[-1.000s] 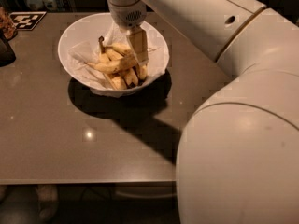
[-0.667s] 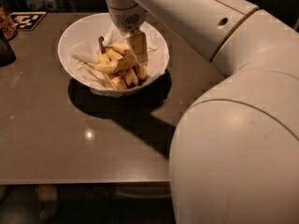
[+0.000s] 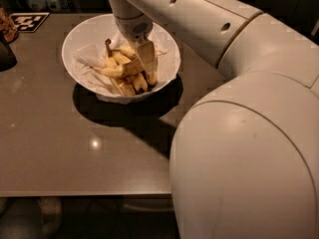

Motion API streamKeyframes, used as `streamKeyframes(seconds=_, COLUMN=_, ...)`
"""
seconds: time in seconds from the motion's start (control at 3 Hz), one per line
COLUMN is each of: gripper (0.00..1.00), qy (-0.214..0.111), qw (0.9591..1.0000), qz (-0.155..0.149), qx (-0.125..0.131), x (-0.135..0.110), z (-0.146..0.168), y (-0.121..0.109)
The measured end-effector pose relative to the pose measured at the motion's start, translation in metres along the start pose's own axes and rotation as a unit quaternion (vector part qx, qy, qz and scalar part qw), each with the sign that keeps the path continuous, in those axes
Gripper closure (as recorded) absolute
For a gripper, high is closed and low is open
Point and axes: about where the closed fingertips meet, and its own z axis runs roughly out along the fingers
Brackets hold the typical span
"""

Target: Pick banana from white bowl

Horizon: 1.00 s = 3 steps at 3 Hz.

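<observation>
One banana [image 3: 116, 71] lies left-to-right in the white bowl [image 3: 85, 32] beneath the hand [image 3: 147, 64], its grip unclear.

The robot's arm [image 3: 199, 19] is a thick tube of smooth, glossy off-white plastic with two small dark round holes along its side. A thin brownish seam divides it from the bulbous, rounded white joint housing [image 3: 249, 158] that fills the lower right. At the far end a short white cylindrical wrist [image 3: 130, 21] bears a grey perforated round patch, and beneath it the pale tan gripper [image 3: 146, 61] sits down inside the large round white bowl [image 3: 75, 49].
</observation>
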Motion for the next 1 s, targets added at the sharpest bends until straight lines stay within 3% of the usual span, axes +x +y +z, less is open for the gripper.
streamKeyframes(seconds=0.33, gripper=0.35, qy=0.001, qw=0.9999, qz=-0.005, qx=-0.014, x=-0.0029, z=0.0127, y=0.0019)
streamKeyframes(seconds=0.67, gripper=0.53, qy=0.003, qw=0.9998, qz=-0.010, qx=-0.017, x=-0.0052, z=0.0182, y=0.0040)
streamKeyframes(seconds=1.0, gripper=0.78, qy=0.003, qw=0.9998, qz=-0.010, qx=-0.017, x=-0.0051, z=0.0181, y=0.0040)
